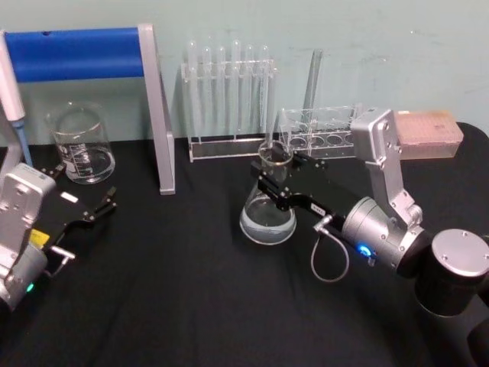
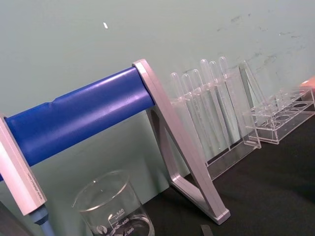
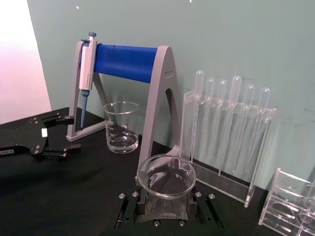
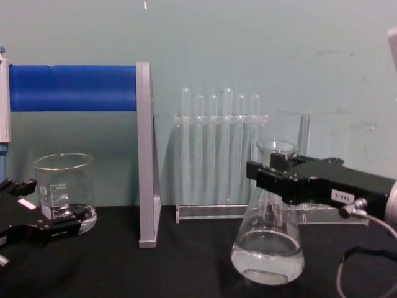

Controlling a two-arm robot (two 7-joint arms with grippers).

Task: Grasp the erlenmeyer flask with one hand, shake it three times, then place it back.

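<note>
Right gripper (image 1: 280, 176): the jaws pinch the neck of the erlenmeyer flask (image 1: 267, 219), one on each side just below the flared rim.
Flask place: near the middle of the black worktop (image 1: 191, 306), upright, in front of the tube rack (image 4: 217, 211).
Hard to tell: whether the flask's base rests on the worktop or hangs just above it. The stretch of neck inside the jaws is covered.
Flask content: a shallow layer of clear liquid in the base.
Left gripper (image 1: 85, 187): near the worktop's left edge, jaws spread and holding nothing, just beside the beaker (image 1: 80, 144).
Cut off: the pipette (image 3: 86, 64) and the stand (image 1: 76, 53) run past the left edge of the head view.
Flasks: one.
Beakers: one, toward the back left corner under the stand's blue bar.
Test tubes (image 4: 227, 143): six, upright in the rack along the back edge.
Racks: two, the second (image 1: 321, 136) low and clear, behind the right gripper.
Pipettes: one, hanging on the stand.
Tip boxes (image 1: 428, 134): one, at the back right corner.
</note>
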